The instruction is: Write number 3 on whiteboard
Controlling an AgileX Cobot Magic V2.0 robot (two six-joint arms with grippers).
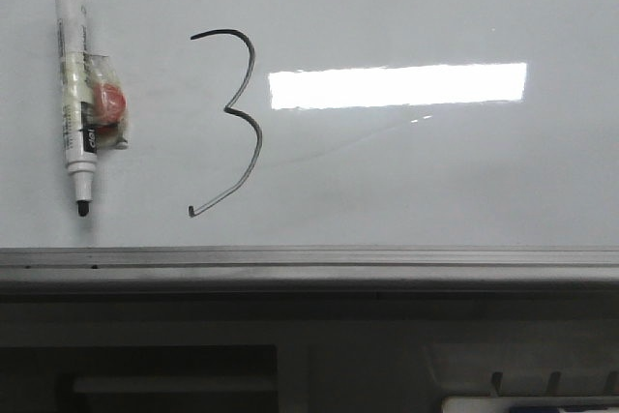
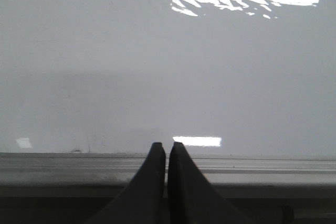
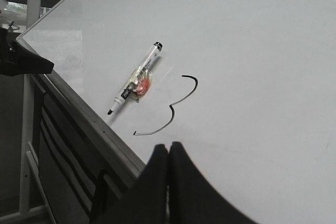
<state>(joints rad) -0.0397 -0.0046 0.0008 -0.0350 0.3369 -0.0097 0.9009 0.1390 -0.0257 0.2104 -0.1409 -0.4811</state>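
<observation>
A thin black number 3 (image 1: 232, 118) is drawn on the whiteboard (image 1: 416, 181), left of a bright rectangular reflection. It also shows in the right wrist view (image 3: 170, 106). A white marker pen (image 1: 75, 94) with a black cap and tip lies on the board left of the 3, with a red and clear piece stuck to it; it shows in the right wrist view too (image 3: 134, 86). My left gripper (image 2: 166, 145) is shut and empty at the board's grey bottom rail (image 2: 262, 166). My right gripper (image 3: 168, 146) is shut and empty, held back from the board.
The grey metal rail (image 1: 309, 263) runs along the board's near edge, with dark frame parts below it (image 1: 174, 374). In the right wrist view a dark arm part (image 3: 21, 61) shows at the board's far corner.
</observation>
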